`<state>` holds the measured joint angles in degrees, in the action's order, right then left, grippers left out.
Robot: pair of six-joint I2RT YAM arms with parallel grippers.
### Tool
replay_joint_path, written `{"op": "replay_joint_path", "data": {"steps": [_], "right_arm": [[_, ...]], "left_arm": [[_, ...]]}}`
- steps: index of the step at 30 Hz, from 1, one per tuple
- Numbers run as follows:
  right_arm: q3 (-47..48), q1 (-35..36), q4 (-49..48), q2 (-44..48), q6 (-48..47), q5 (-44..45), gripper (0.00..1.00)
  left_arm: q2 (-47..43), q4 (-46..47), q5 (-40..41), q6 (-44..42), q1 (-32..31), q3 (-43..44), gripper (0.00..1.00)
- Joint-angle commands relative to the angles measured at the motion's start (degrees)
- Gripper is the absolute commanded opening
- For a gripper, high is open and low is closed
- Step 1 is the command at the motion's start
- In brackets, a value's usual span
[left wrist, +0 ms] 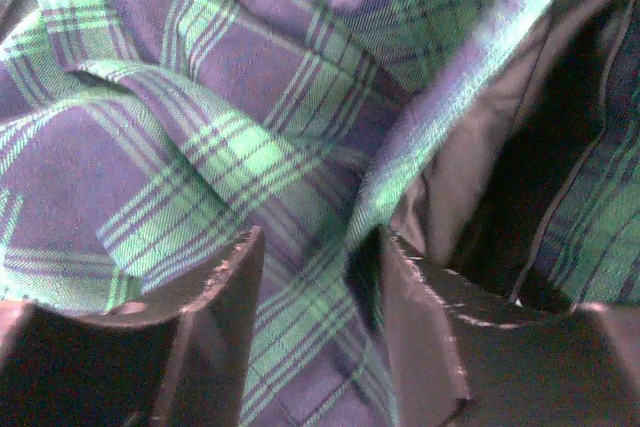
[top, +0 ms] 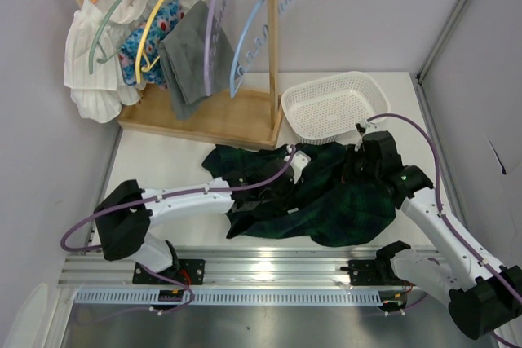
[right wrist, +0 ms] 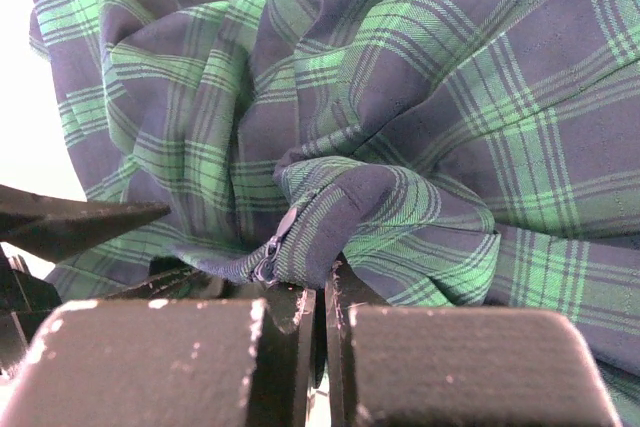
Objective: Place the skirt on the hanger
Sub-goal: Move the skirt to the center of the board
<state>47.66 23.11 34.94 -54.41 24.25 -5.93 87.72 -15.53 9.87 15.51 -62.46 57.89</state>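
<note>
Tartan in dark green and navy, the skirt (top: pixel 326 201) lies crumpled on the white surface (top: pixel 163 160) between the two arms, just in front of the wooden rack (top: pixel 273 55). The left tool (left wrist: pixel 315 247) is down in the cloth near the skirt's left side; its fingers (left wrist: pixel 225 287) stand apart with a plaid fold running between them, and the dark lining shows beside them. The right tool (right wrist: pixel 320 297) sits at the skirt's far right edge with its fingers together, the zipper edge caught at their tips and the fabric bunched above. A white perforated basket (top: pixel 334 103) stands just beyond the skirt. On the rack hang clothed hangers and a bare blue hanger (top: pixel 257 34).
</note>
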Motion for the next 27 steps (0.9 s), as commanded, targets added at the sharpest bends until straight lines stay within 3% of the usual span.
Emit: {"op": "replay_joint_path", "data": {"steps": [1, 2, 5, 6, 8, 11, 13, 14, 17, 20, 22, 27], "right_arm": [[0.59, -0.17, -3.12, 0.54, 1.32, -0.74, 0.0], [0.59, -0.17, -3.47, 0.45, 1.41, -0.75, 0.0], [0.42, -0.17, -3.91, -0.08, 2.03, -1.53, 0.0], [0.33, -0.17, -3.91, -0.78, 2.29, -1.8, 0.0], [-0.2, -0.09, -3.48, -1.05, 4.39, -1.45, 0.06], [-0.64, -0.17, -1.9, -1.14, 8.77, 0.22, 0.33], [-0.81, 0.09, -1.54, 0.18, 10.89, -0.39, 0.46], [-0.81, 0.44, -1.19, 0.71, 13.69, -1.09, 0.58], [-0.99, 4.03, -1.8, 3.52, 19.75, -1.19, 0.73], [-1.08, 12.02, -2.33, 5.37, 23.99, 1.88, 0.8], [-1.34, 19.81, -2.59, 5.37, 28.21, 8.37, 0.84], [-2.22, 31.71, -3.12, 0.81, 35.24, 17.87, 0.85]], "left_arm": [[-3.08, 3.04, -0.2, -0.57, -0.21, -2.69, 0.47], [-3.35, 3.48, -0.29, -0.57, -0.04, -4.17, 0.32], [-3.61, 4.89, -0.2, 0.04, 0.49, -3.49, 0.13], [-3.61, 4.63, -0.2, 0.83, 1.71, -2.27, 0.01], [-3.44, 2.8, -3.16, 4.78, 4.08, 0.2, 0.0], [-3.78, 0.16, -9.32, 9.36, 11.72, 3.8, 0.0], [-4.66, -0.99, -8.38, 7.27, 12.18, 6.62, 0.0], [-5.19, -1.69, -7.85, 6.73, 12.1, 7.23, 0.0], [-5.81, -3.72, -7.93, 5.76, 12.18, 9.96, 0.0], [-6.42, -3.37, -9.16, 5.33, 12.18, 9.18, 0.0], [-7.04, -3.71, -8.29, 3.75, 12.18, 9.0, 0.0], [-8.79, -6.53, -4.42, -0.3, 12.18, 9.52, 0.0]]}}
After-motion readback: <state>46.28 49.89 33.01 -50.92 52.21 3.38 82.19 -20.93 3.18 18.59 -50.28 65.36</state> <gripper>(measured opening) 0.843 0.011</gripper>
